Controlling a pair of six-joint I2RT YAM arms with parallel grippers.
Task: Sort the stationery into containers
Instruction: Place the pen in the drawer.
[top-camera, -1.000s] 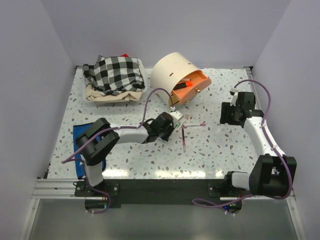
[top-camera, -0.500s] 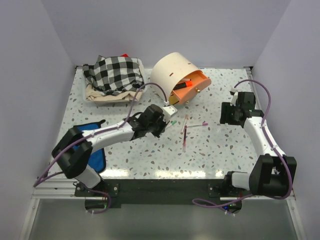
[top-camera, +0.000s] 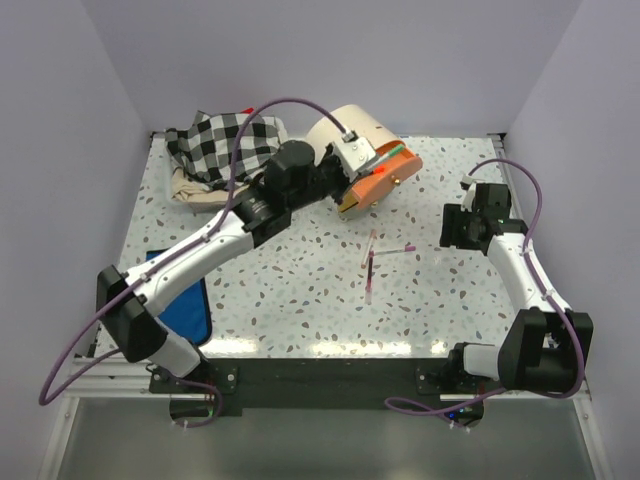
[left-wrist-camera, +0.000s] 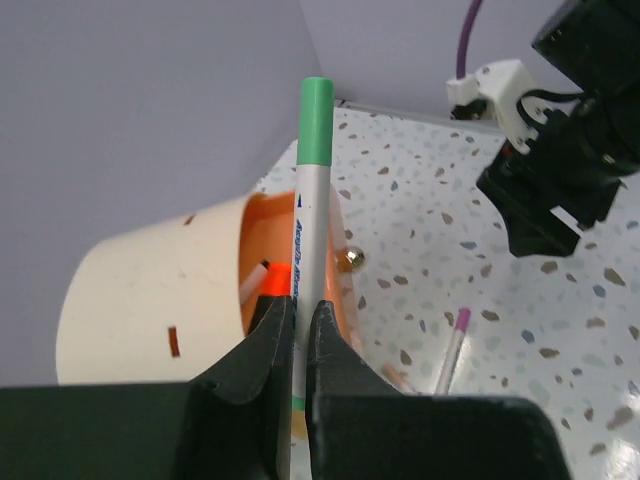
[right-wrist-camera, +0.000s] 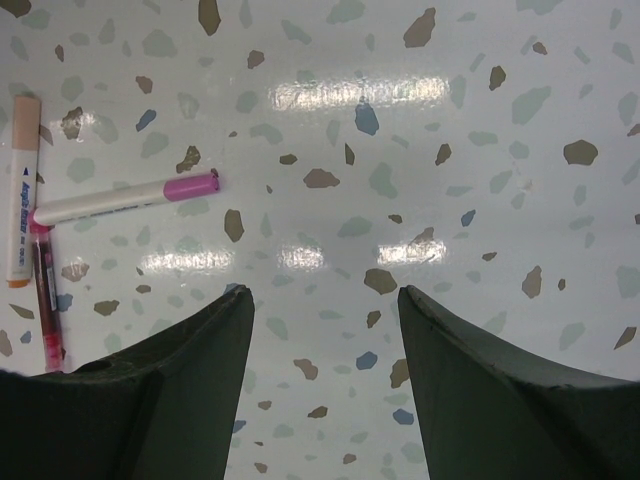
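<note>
Pens are lying loose near the middle of the tabletop (top-camera: 250, 290), waiting to be sorted: a pink-capped pen (right-wrist-camera: 125, 197), a peach marker (right-wrist-camera: 22, 190) and a dark red pen (right-wrist-camera: 45, 290), touching at their ends. Toward the right edge, the right gripper (right-wrist-camera: 322, 295) is hovering with fingers spread, gripping nothing. Farther back, the left gripper (left-wrist-camera: 298, 310) is pinching a green-capped pen (left-wrist-camera: 312, 200) above the cream cabinet's (top-camera: 325, 135) open orange drawer (top-camera: 388, 180), where an orange highlighter (top-camera: 365, 170) is already sitting; sorting looks partly done.

Speckled table (top-camera: 450, 300) — three pens (right-wrist-camera: 125, 197) lie touching, ahead-left of the right gripper's (right-wrist-camera: 322, 295) jaws; the cream cabinet (left-wrist-camera: 150, 300) stands just beyond the left gripper's (left-wrist-camera: 298, 315) jaws.
</note>
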